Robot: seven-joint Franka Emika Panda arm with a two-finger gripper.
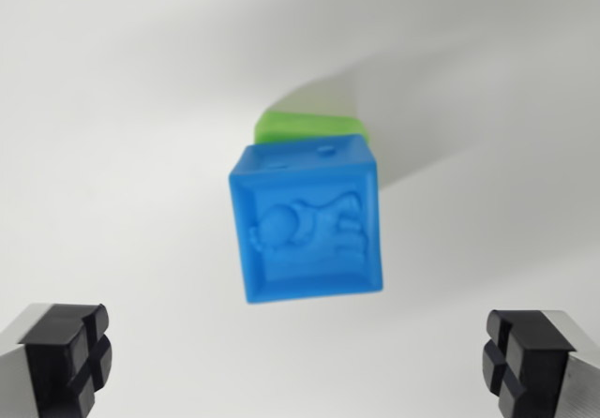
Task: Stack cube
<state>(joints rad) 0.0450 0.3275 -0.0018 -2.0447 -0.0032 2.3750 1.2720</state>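
We see the blue cube (307,219) near the middle of the wrist view, a little below the centre. Its large face is turned toward us and carries a raised relief figure set inside a square frame; the details of that figure are soft and we cannot say what it depicts. The narrow upper face shows two small dimples. The cube sits slightly rotated, its lower edge sloping a little across the frame.

Just behind its upper edge a green cube (307,125) shows, only as a strip with rounded corners. The blue cube covers most of it and the two touch where they overlap in the picture; the blue one appears to sit on the green one, though from this angle we cannot be wholly sure.

Both stand on a plain white tabletop (112,109). A soft grey shadow runs from the cubes toward the wrist view's upper right.

The end effector (298,354) is spread wide. One black-padded finger (70,352) stands at the lower corner on the wrist view's left, the other at the lower corner on the wrist view's right. Nothing lies between them, and both are well apart from the blue cube, which sits above the gap.
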